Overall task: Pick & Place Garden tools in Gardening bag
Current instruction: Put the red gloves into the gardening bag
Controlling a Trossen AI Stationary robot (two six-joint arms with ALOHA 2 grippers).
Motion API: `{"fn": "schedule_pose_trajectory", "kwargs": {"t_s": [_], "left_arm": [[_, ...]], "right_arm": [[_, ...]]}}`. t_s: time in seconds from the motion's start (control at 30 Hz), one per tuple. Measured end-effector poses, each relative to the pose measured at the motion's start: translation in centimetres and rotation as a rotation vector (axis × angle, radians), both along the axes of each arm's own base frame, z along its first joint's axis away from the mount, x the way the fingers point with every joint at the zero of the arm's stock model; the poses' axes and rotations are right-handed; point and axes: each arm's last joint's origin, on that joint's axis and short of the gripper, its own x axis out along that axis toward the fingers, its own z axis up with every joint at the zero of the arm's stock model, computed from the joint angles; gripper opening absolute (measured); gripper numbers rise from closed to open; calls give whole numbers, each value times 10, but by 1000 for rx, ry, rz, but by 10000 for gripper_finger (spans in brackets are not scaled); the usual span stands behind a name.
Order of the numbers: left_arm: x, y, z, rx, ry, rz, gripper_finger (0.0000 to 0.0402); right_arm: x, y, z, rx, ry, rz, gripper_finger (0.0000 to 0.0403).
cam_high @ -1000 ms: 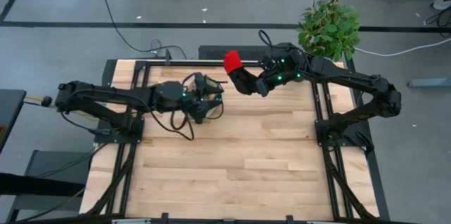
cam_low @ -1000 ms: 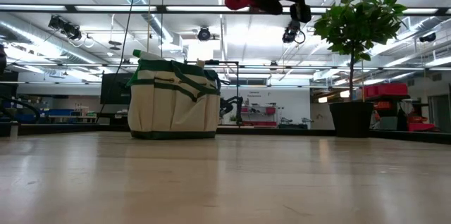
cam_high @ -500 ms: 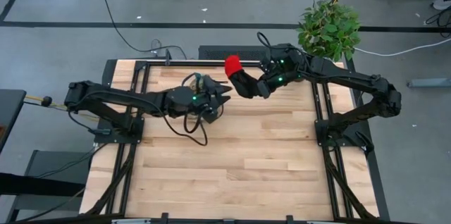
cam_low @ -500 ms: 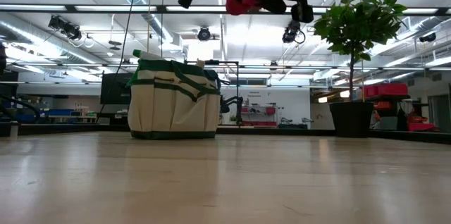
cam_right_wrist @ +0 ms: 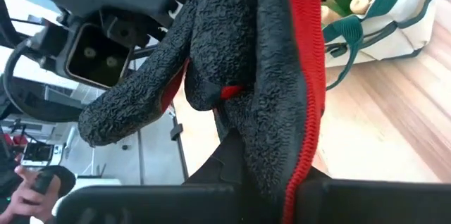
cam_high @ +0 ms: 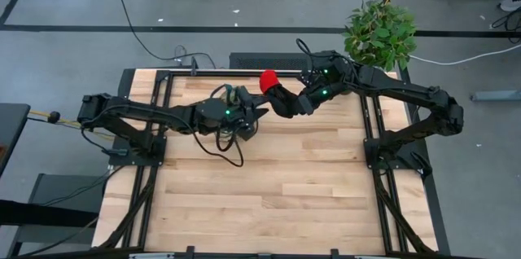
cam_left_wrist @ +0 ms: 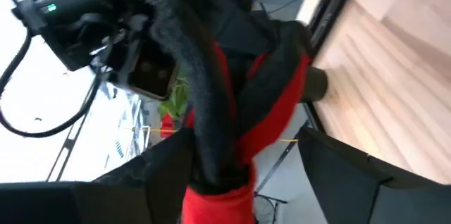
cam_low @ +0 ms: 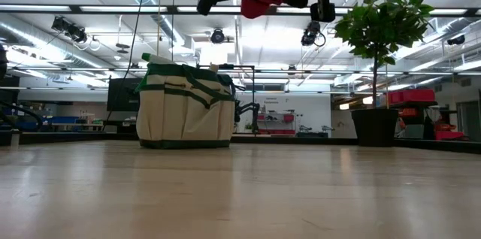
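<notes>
The task is near its end. The gardening bag (cam_low: 186, 105) stands on the tabletop (cam_high: 269, 186) with tool handles inside, and no loose tool lies on the wood. Only the red-and-black glove (cam_high: 272, 89) is left: the right tool (cam_high: 293, 104) is closed on it, high in the air beside the bag. The left tool (cam_high: 259, 112) has its fingers spread, and the glove hangs between them in the left wrist view. Compared with one second ago, the left tool has moved from above the bag toward the glove and opened wider.

Two dark jointed arms (cam_high: 138, 112), green indicator lights, looping black cables, black fingers (cam_left_wrist: 338, 182)
</notes>
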Motion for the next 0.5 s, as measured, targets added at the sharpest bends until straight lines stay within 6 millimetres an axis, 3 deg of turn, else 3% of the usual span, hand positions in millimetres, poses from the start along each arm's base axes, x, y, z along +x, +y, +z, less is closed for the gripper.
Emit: {"fn": "schedule_pose_trajectory", "kwargs": {"t_s": [0.2, 0.5], "left_arm": [[0, 0, 5, 27, -44, -4, 310], [1, -3, 6, 76, -34, -12, 311]], "right_arm": [[1, 1, 2, 68, -6, 4, 10], [6, 0, 12, 174, -87, -10, 10]]}}
